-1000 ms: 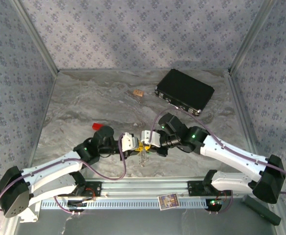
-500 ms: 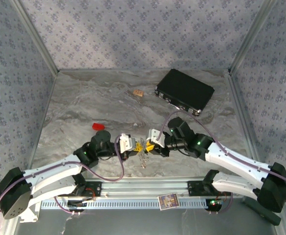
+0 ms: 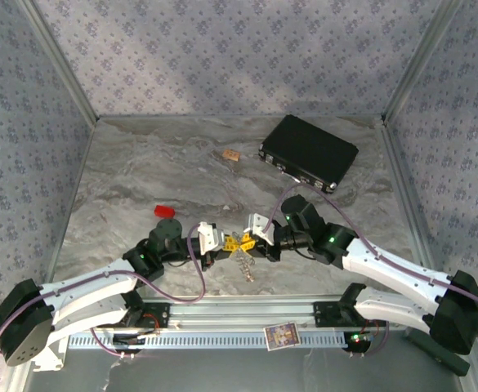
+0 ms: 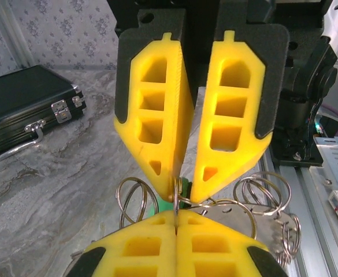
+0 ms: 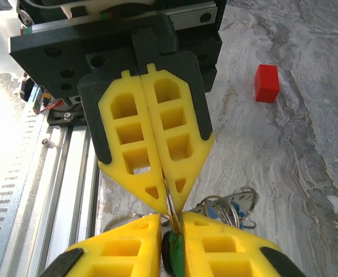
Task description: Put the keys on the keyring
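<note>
Tip to tip above the tabletop (image 3: 140, 188), the left gripper (image 5: 167, 202) clamps tight on the keyring (image 4: 255, 199) while the right gripper (image 4: 181, 193) is still closing around the green key (image 5: 171, 257).

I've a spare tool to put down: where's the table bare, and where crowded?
Bare: the far-left tabletop between the left wall, the red block and the small tan item; also the strip between the black case and the right arm. Crowded: near centre, where the left gripper, on the keyring, meets the right gripper, on the green key.
</note>
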### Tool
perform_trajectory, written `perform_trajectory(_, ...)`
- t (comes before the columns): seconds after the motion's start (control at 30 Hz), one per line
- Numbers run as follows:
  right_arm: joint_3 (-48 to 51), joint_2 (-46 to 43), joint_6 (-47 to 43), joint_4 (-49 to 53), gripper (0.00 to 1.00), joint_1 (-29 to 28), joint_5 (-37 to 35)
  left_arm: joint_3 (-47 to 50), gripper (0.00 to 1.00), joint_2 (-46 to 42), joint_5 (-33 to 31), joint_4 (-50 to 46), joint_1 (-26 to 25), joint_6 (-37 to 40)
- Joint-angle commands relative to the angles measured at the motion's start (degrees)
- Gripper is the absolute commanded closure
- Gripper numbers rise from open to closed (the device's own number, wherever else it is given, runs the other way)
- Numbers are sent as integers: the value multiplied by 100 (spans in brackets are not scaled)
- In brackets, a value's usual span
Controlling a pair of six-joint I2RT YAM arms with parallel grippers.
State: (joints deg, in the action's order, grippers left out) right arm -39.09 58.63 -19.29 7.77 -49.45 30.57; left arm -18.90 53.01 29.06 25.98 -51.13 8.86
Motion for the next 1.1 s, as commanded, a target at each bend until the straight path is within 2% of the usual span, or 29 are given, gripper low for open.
perform_trajectory(0.0,12,65,92,-175,87,23,159,0,100,-85,277,481,-7,-79)
perform_trajectory(0.1,-42,105,44,-126,97,32,210,-12,100,-97,210,443,-2,-72)
perform_trajectory(0.13,-92,113,-1,-42,100,32,214,-36,94,-115,112,350,-6,-53)
perform_trajectory(0.2,-232,101,-169,267,100,25,160,-156,79,-166,-80,-39,-6,84)
perform_trajectory(0.23,-331,96,-286,476,100,19,100,-242,76,-192,-151,-290,-4,182)
perform_trajectory(0.37,-808,218,-779,1411,100,-36,-216,-554,75,-194,-266,-1120,-5,493)
perform_trajectory(0.53,-1368,551,-1138,2254,100,-180,-402,-703,76,-151,-172,-1341,-7,625)
perform_trajectory(0.67,-1527,637,-1191,2279,100,-286,-422,-788,78,-75,-95,-1407,-5,686)
perform_trajectory(0.77,-1574,666,-1202,2196,100,-352,-402,-843,83,17,10,-1460,-9,739)
perform_trajectory(0.9,-1564,653,-1133,2041,100,-377,-337,-863,95,61,140,-1412,-8,740)
perform_trajectory(0.97,-1373,529,-992,1797,91,-324,-299,-823,100,55,153,-1366,-2,740)
perform_trajectory(1.07,-942,242,-671,1296,75,-152,-204,-655,100,8,143,-1080,-7,610)
